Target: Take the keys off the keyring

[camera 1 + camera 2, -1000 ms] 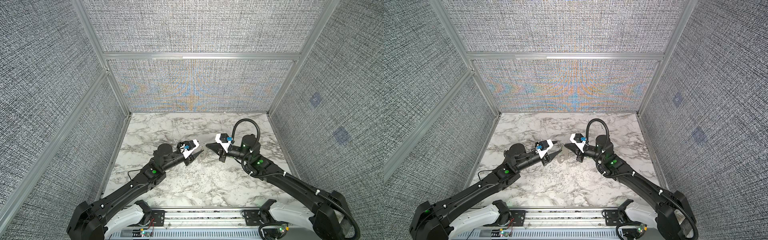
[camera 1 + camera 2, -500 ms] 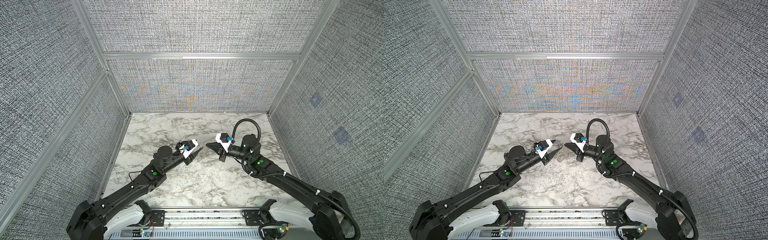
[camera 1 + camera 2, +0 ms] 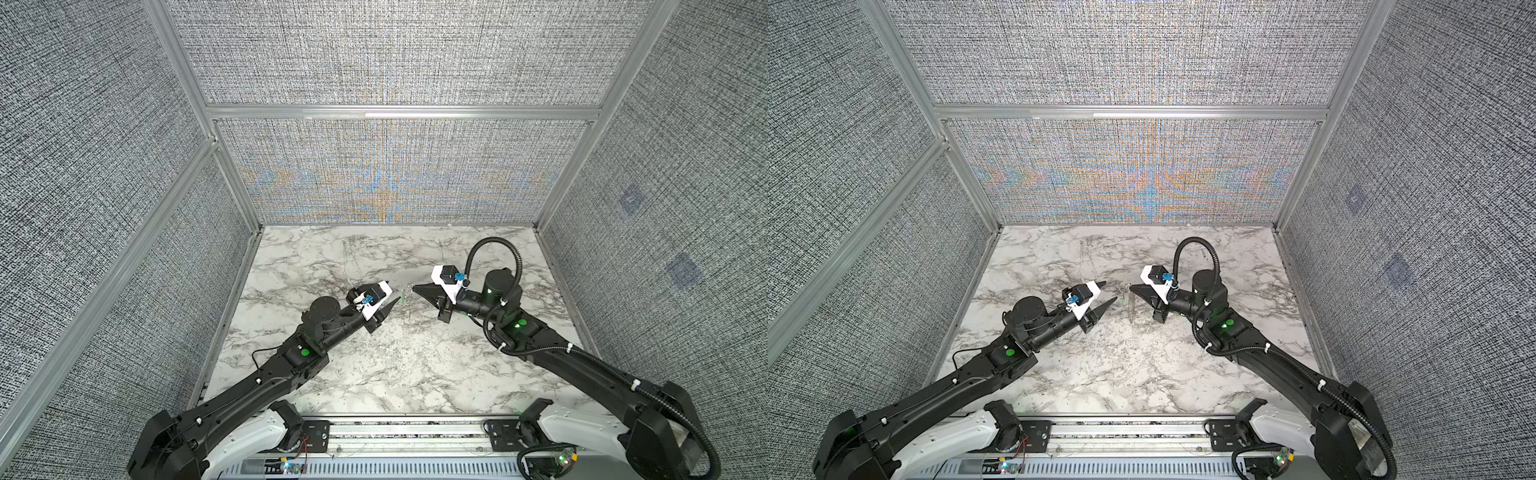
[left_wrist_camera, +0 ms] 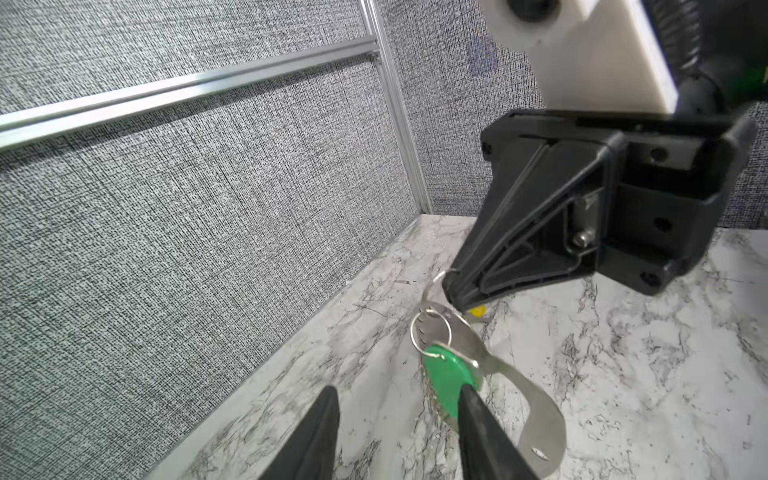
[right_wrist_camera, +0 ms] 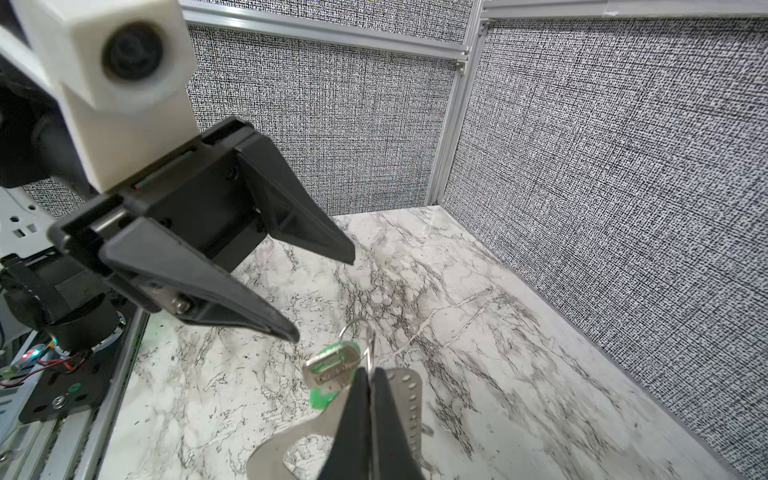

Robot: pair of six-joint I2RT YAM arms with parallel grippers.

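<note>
Keyring (image 3: 1132,307) long axis vertical, dangling from pinched-shut right claw (image 3: 1132,287); left claw (image 3: 1111,291) half-open, empty.

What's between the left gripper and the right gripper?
The green-tagged key on its wire ring, hanging from the keyring; the left wrist view shows it.

Both top views look steeply down on the worktop (image 3: 374,365) from high, well back of the keyring (image 4: 469,340); wrist cameras view the keyring close-up from opposite sides.
</note>
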